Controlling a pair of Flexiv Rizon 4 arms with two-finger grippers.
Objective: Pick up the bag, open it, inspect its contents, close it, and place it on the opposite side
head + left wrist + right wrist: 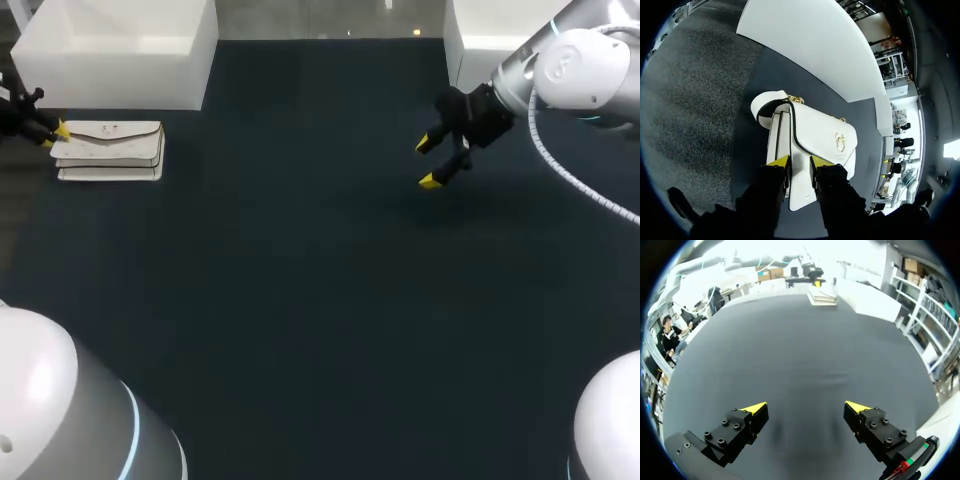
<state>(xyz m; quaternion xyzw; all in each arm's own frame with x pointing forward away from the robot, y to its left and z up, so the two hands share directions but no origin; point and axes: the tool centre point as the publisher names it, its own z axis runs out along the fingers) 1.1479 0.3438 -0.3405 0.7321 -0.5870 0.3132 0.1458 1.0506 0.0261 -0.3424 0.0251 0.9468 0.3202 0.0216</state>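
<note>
Bag (110, 150) lies flat at far-left of table (300, 300), just beside white box (120, 55). L gripper (797, 165) pinches its near end, both fingers against the panel betw. them; R gripper (432, 162) hangs spread & empty, well apart. Step looks like pick-up: grip seems shallow & off-centre, so lift slow & level, w/ R ready for the flap (825, 135).

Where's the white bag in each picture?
Head view: bag at the far left of the table, by the left gripper.
Left wrist view: close up, just ahead of that gripper.
Right wrist view: tiny, far across the table from the right gripper.
Shared landmark: the white box beside it.
</note>
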